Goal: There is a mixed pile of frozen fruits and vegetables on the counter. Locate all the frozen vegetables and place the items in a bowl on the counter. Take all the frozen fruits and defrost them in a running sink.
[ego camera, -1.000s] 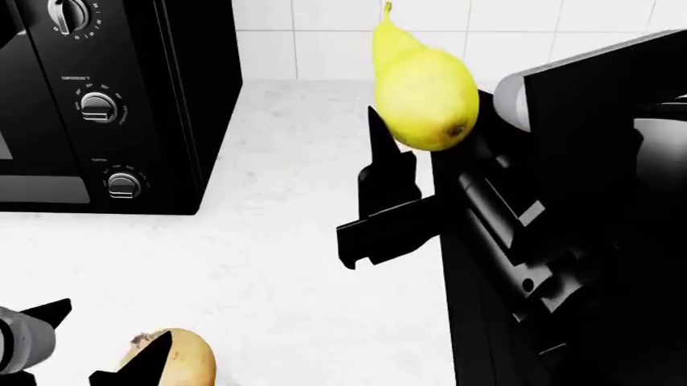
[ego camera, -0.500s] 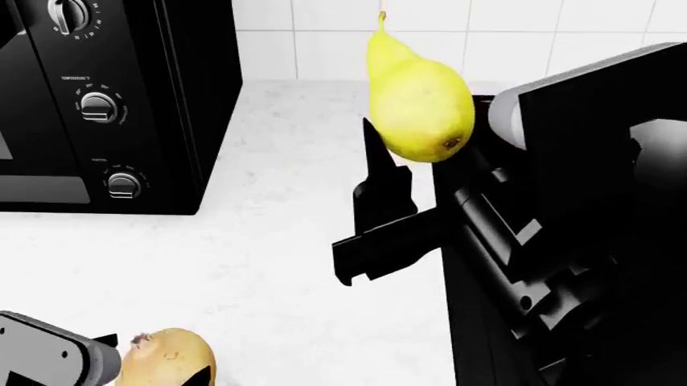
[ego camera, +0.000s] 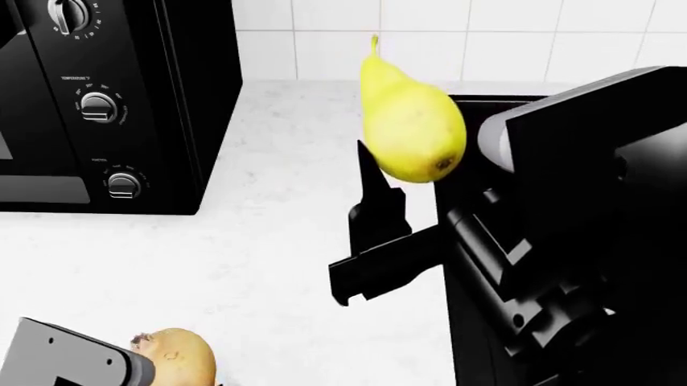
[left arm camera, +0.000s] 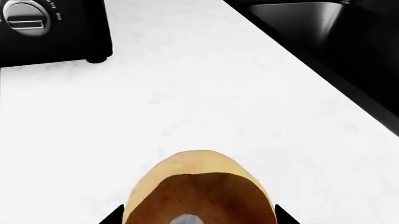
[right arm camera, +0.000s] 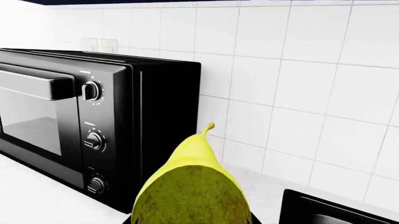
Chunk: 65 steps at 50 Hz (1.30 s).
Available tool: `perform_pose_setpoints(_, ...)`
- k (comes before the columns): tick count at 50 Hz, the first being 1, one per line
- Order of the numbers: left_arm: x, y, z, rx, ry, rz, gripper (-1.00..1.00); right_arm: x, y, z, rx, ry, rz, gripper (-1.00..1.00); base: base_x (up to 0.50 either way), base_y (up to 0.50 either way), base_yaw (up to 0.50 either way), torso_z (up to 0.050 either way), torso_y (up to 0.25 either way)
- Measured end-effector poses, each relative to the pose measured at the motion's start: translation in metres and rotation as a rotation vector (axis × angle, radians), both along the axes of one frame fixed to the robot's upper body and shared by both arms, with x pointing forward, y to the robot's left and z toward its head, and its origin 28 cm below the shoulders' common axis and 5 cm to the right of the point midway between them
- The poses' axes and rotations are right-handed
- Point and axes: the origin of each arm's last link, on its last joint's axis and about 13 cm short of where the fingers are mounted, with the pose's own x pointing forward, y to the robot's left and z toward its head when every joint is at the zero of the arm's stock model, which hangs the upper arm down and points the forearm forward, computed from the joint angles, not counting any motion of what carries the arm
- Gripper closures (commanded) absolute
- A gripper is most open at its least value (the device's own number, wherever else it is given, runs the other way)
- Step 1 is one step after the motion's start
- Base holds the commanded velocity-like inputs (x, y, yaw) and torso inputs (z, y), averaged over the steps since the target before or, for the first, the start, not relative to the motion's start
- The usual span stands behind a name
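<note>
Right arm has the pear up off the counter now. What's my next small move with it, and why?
Probably carry the pear further right, over the sink, before lowering. The right gripper holds it in the air, above the counter at the basin's near edge, so letting go now would likely drop it on the stone rather than in the basin.

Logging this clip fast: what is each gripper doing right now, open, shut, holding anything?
Left gripper: around the tan piece on the counter; grip cannot be told.
Right gripper: shut on the yellow pear, held in the air.
</note>
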Motion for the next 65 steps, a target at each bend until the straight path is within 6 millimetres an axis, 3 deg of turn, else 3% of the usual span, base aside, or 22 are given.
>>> perform_pose_setpoints(13,0.005,-0.002,-0.005,0.005,0.012,-0.001,-1.00,0.000,0.000,-0.005,-0.002,0.013,0.001,1.00,0.00,0.00,0.00,0.000,0.000)
perform_pose_setpoints(14,0.005,-0.002,-0.005,0.004,0.011,0.000,1.00,0.000,0.000,-0.005,-0.002,0.014,0.001,1.00,0.00,0.00,0.00,0.000,0.000)
perform_pose_setpoints(29,0.001,-0.002,0.007,0.008,-0.041,0.005,1.00,-0.001,-0.004,-0.009,0.008,0.014,-0.014,1.00,0.00,0.00,0.00,0.000,0.000)
perform_pose_setpoints(46,-0.006,0.002,0.037,0.007,-0.129,0.020,1.00,-0.009,-0.018,-0.009,0.043,-0.005,-0.058,1.00,0.00,0.00,0.00,0.000,0.000)
perform_pose_setpoints(58,-0.010,0.011,0.067,0.026,-0.202,0.028,1.00,-0.033,-0.033,-0.013,0.070,-0.009,-0.087,1.00,0.00,0.00,0.00,0.000,0.000)
perform_pose_setpoints(65,-0.024,0.023,0.082,0.026,-0.239,0.037,1.00,-0.051,-0.041,-0.014,0.075,0.005,-0.096,1.00,0.00,0.00,0.00,0.000,0.000)
